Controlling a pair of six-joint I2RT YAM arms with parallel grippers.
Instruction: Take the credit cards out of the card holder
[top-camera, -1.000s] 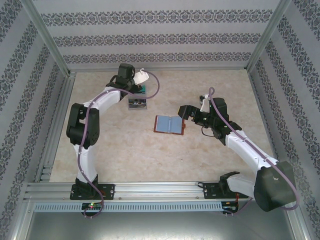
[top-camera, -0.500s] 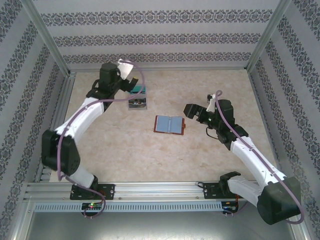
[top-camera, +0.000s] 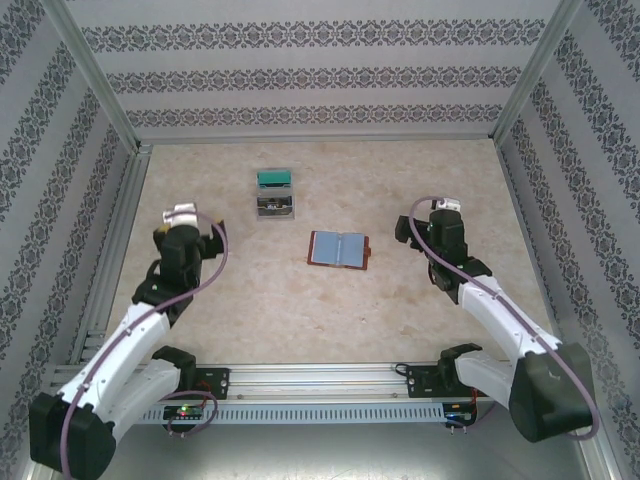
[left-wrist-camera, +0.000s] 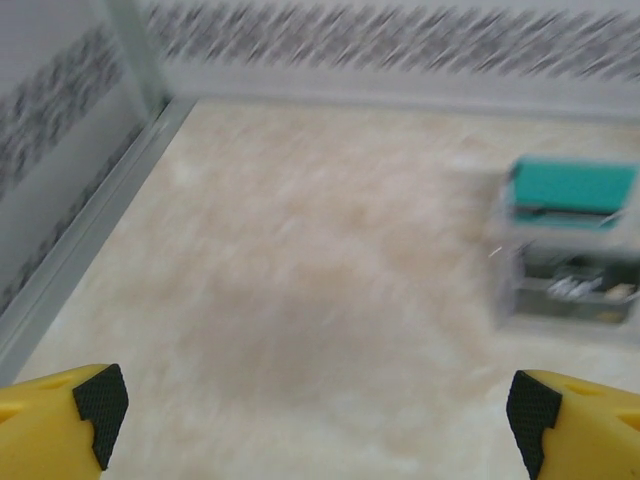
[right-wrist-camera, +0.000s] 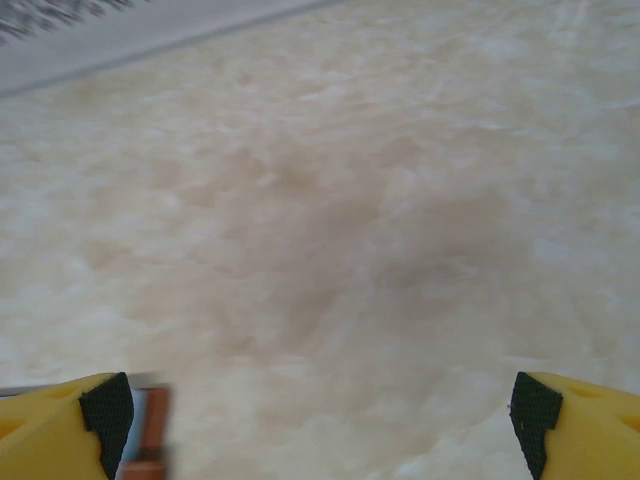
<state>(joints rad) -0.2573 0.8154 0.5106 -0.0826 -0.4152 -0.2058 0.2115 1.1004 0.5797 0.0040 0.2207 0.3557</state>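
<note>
The small brown leather card holder (top-camera: 338, 249) lies open mid-frame. It looks light and floppy, so pin one flap. The left gripper (left-wrist-camera: 320, 410) and right gripper (right-wrist-camera: 320, 410) are wide open, empty.

We log the left arm (top-camera: 128, 338) with its elbow folded low beyond the near-left corner, white forearm running up and inward, wrist aimed at the far wall. In its wrist view the left gripper (left-wrist-camera: 312, 405) has jaws spread wide, black pads (left-wrist-camera: 100, 400) at the two lower corners, empty between. We log the right arm (top-camera: 497, 303) with elbow low at near right, forearm slanting up and left. The right gripper (right-wrist-camera: 320, 405) stands equally wide, holding nothing
</note>
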